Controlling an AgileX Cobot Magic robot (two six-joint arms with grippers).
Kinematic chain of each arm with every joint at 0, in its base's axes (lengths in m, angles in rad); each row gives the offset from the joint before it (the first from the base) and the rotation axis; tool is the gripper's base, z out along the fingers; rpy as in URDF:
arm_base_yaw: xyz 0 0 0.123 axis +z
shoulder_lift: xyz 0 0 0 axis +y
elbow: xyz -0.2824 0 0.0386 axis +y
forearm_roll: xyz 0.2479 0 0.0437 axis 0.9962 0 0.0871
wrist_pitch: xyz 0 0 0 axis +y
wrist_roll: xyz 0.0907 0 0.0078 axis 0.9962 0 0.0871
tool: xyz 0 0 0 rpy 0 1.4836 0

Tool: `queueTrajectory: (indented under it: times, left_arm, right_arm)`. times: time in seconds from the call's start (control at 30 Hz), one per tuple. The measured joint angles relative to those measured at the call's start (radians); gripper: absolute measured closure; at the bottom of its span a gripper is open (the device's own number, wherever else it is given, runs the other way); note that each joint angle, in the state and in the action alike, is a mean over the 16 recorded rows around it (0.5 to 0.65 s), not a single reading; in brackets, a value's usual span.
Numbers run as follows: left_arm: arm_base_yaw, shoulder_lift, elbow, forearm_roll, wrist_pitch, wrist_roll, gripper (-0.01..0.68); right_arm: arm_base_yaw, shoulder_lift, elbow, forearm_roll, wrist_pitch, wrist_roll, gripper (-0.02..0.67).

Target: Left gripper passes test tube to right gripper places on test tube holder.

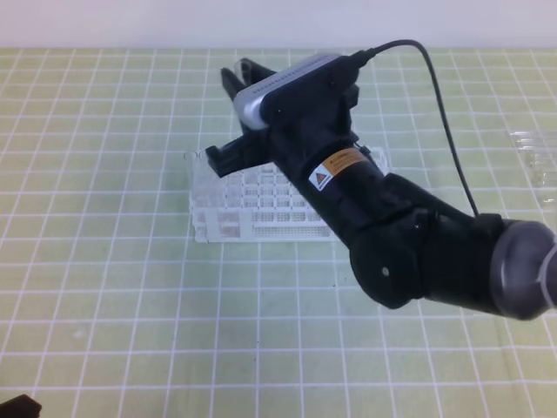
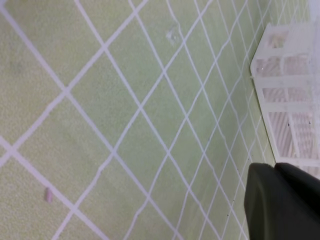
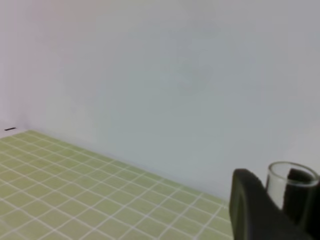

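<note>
My right gripper (image 1: pixel 237 75) reaches from the right over the white test tube holder (image 1: pixel 211 219), pointing toward the back wall. In the right wrist view, the clear open rim of the test tube (image 3: pixel 292 176) stands upright between the two black fingers (image 3: pixel 250 205), so the gripper is shut on it. The tube itself is too faint to make out in the high view. My left gripper (image 1: pixel 17 406) shows only as a black corner at the bottom left, far from the rack. In the left wrist view its dark fingers (image 2: pixel 280 205) form one closed mass with nothing in them, and the holder (image 2: pixel 290 102) lies at the right edge.
A green mat with a white grid covers the table. Other clear tubes (image 1: pixel 533 157) lie at the far right edge. A small pink speck (image 2: pixel 48 195) sits on the mat near the left gripper. A pale wall rises behind the table.
</note>
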Motion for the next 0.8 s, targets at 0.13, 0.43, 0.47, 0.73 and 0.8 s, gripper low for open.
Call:
queueTrajectory:
  times: [0.13, 0.43, 0.47, 0.73, 0.8]
  left_arm:
    - [0.000, -0.001, 0.000, -0.001, 0.001, 0.000, 0.675]
    - [0.000, 0.000, 0.000, 0.002, -0.001, 0.000, 0.675]
    - [0.000, 0.000, 0.000, 0.002, -0.001, 0.000, 0.675]
    - [0.000, 0.002, 0.000, 0.002, 0.000, 0.000, 0.675]
    - [0.000, 0.002, 0.000, 0.002, 0.000, 0.000, 0.675]
  right_arm:
    - [-0.006, 0.004, -0.002, 0.003, -0.002, 0.001, 0.550]
    - [-0.012, 0.019, -0.002, 0.005, -0.009, 0.010, 0.550]
    - [-0.012, 0.022, -0.002, 0.004, -0.010, 0.011, 0.550]
    - [-0.012, 0.052, -0.002, -0.003, -0.031, 0.027, 0.550]
    - [-0.012, 0.059, -0.002, -0.005, -0.037, 0.032, 0.550]
